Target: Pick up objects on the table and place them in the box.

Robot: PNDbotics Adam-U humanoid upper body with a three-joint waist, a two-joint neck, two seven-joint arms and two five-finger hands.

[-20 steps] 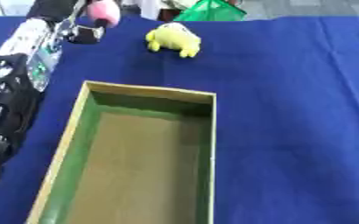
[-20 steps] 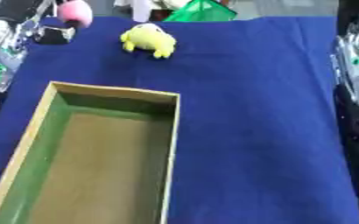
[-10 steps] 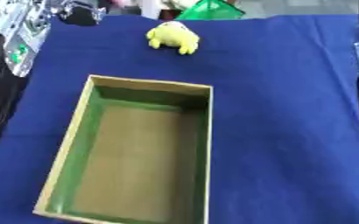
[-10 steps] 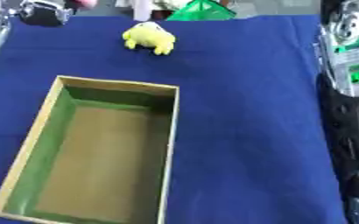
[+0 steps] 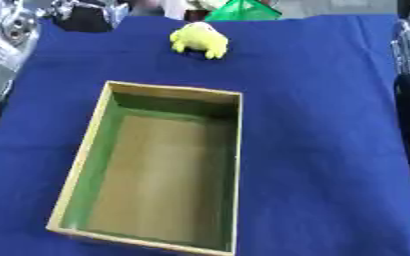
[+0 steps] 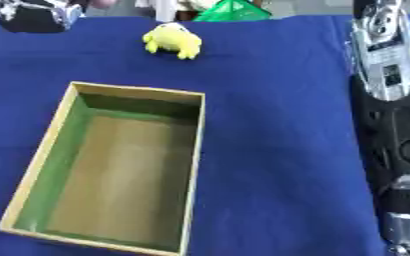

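A yellow plush toy (image 5: 200,40) lies on the blue cloth at the far middle, beyond the box. The open box (image 5: 233,150) has tan edges, green inner walls and a brown floor, and nothing lies in it. My left hand (image 6: 33,14) is at the far left corner, cut off by the top edge, well left of the toy. A pinkish patch (image 6: 101,2) shows at the top edge beside it. My right forearm (image 6: 385,70) runs up the right side, and only the base of my right hand (image 6: 376,11) shows at the top.
A green pointed object (image 5: 243,11) stands at the far edge behind the yellow toy, with pale things beside it. The blue cloth (image 5: 322,125) spreads between the box and my right arm. My left forearm (image 5: 3,45) fills the upper left edge.
The camera has shifted, so the box sits more central. My left hand has drawn back to the far left corner. My right arm has come further into view on the right.
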